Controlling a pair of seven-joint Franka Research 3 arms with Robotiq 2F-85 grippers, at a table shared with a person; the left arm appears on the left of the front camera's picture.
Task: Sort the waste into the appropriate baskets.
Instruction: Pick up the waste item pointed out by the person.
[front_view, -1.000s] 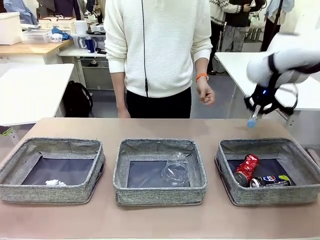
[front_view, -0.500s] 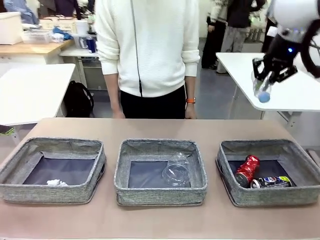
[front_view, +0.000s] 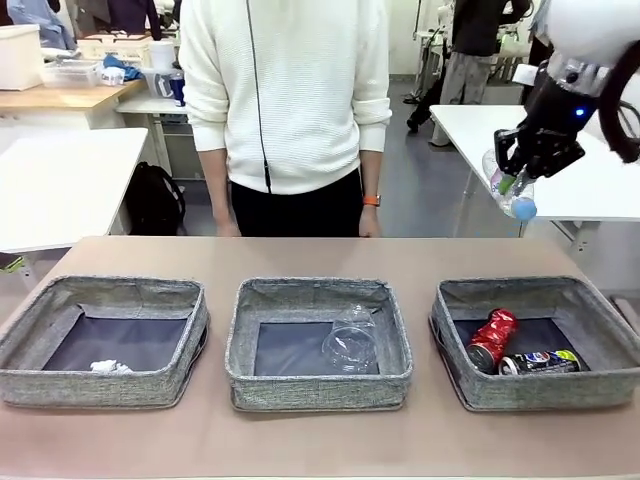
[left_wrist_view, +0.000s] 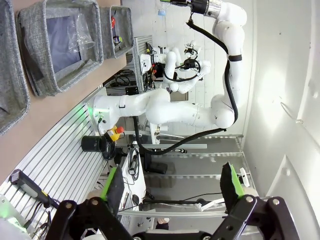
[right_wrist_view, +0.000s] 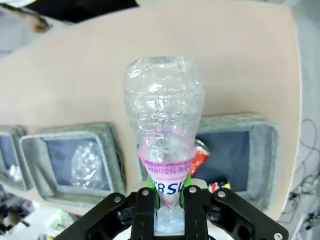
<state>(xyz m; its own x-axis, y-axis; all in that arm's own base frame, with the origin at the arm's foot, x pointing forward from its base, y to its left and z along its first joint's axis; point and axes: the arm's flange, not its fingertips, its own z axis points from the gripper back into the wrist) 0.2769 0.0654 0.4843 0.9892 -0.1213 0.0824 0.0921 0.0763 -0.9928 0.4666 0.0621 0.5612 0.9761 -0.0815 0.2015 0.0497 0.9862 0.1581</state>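
Small clear plastic bottle with a purple label (front_view: 508, 190) aloft at upper right of the front view, blue cap lowest, pinched between the green pads of the black right gripper (front_view: 512, 180). Below it, the right grey woven basket (front_view: 540, 385) with a crushed red can (front_view: 493, 338) beside a dark printed can (front_view: 540, 361). Middle basket (front_view: 318, 385) with a clear plastic cup (front_view: 351, 344) on its side; left basket (front_view: 100, 382) with a crumpled white paper wad (front_view: 110, 367). Left gripper (left_wrist_view: 172, 185) at the bottom of its wrist view, fingers spread wide, nothing between them.
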